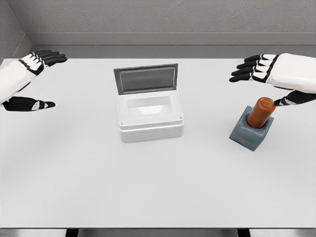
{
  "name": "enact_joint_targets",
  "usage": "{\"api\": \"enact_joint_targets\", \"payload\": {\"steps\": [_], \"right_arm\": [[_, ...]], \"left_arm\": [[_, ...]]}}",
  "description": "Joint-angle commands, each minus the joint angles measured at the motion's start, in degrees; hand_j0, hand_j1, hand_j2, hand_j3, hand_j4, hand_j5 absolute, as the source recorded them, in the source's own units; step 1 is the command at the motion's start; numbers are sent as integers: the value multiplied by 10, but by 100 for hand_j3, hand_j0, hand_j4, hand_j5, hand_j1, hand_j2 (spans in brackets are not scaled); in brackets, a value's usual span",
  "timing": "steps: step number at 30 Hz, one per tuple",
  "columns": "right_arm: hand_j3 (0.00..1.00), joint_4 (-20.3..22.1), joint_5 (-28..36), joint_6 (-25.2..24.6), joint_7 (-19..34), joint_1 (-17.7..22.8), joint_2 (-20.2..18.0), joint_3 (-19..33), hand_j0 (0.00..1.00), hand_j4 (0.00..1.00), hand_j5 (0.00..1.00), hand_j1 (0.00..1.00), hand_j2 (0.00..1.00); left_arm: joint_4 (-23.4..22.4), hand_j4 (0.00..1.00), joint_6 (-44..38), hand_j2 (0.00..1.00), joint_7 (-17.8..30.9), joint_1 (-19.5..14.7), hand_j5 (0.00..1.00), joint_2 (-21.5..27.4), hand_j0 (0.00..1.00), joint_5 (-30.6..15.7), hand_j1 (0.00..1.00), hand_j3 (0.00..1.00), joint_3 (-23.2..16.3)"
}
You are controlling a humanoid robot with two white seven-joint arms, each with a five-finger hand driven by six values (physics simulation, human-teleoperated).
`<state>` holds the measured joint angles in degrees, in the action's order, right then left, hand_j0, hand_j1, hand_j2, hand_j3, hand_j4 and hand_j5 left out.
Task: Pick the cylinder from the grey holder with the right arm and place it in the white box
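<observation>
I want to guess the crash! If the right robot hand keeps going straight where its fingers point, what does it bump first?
Probably nothing. The right robot hand points left, above the orange cylinder. The white box lies lower and nearer, though depth is unclear.

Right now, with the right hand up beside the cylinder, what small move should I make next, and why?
Probably ease the right hand down so the open fingers go around the orange cylinder. It stands tilted in the grey holder, ungrasped, the thumb just beside its top. The white box already stands open.
</observation>
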<state>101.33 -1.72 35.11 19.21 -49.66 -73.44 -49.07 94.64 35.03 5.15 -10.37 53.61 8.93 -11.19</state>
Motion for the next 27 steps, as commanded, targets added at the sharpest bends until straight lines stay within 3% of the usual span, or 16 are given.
{"api": "enact_joint_targets", "payload": {"steps": [1, 2, 3, 5, 6, 8, 10, 12, 15, 18, 21, 25, 27], "right_arm": [[100, 0, -4, -1, 0, 0, -3, -1, 100, 100, 100, 100, 100], [100, 0, -24, -1, -3, 0, -4, -1, 100, 100, 100, 100, 100], [100, 0, -22, -1, -4, 0, -2, -1, 100, 100, 100, 100, 100], [100, 0, -20, -1, -7, -1, -3, 0, 100, 100, 100, 100, 100], [100, 0, -20, -1, -7, -1, -3, -1, 100, 100, 100, 100, 100], [100, 0, -26, -1, 1, -5, 0, 1, 100, 100, 100, 100, 100], [100, -1, -20, -1, 98, -21, 7, 7, 100, 100, 100, 100, 100], [100, -1, -22, -1, 158, -38, 20, 6, 100, 100, 100, 100, 100], [99, -2, -27, -1, 158, -44, 42, 3, 99, 99, 99, 99, 99], [98, -6, -61, -1, 158, -44, 51, -1, 98, 98, 98, 98, 98], [97, -8, -76, -1, 158, -46, 46, 1, 97, 97, 97, 97, 97], [97, -8, -85, -1, 158, -47, 33, 1, 97, 97, 97, 97, 97], [97, -14, -98, -1, 158, -46, 36, -2, 97, 97, 97, 97, 97]], "left_arm": [[-2, 100, 0, 100, 0, 1, 100, 0, 100, -7, 100, 100, -1], [0, 100, 0, 100, 0, 1, 100, 0, 100, -15, 100, 100, -16], [-1, 100, 0, 100, 18, 0, 100, 1, 100, -60, 100, 100, -39], [-1, 100, 0, 100, 183, -4, 100, 0, 100, -189, 100, 100, -59], [1, 100, 0, 100, 242, -5, 100, -1, 100, -235, 100, 100, -59], [2, 100, 0, 100, 299, -8, 100, -2, 100, -328, 100, 100, -59], [2, 100, -75, 100, 299, -23, 100, -6, 100, -432, 100, 100, -59], [1, 100, -155, 100, 299, -38, 100, -9, 100, -460, 100, 100, -59], [-3, 100, -245, 100, 299, -58, 100, -16, 100, -534, 100, 100, -59], [-4, 100, -262, 100, 299, -61, 100, -16, 100, -537, 100, 100, -59], [-3, 100, -258, 100, 299, -63, 100, -16, 100, -451, 100, 100, -58], [-1, 100, -266, 100, 299, -66, 100, -18, 100, -454, 100, 100, -59], [-14, 100, -330, 100, 299, -89, 100, -50, 100, -494, 100, 100, -64]]}}
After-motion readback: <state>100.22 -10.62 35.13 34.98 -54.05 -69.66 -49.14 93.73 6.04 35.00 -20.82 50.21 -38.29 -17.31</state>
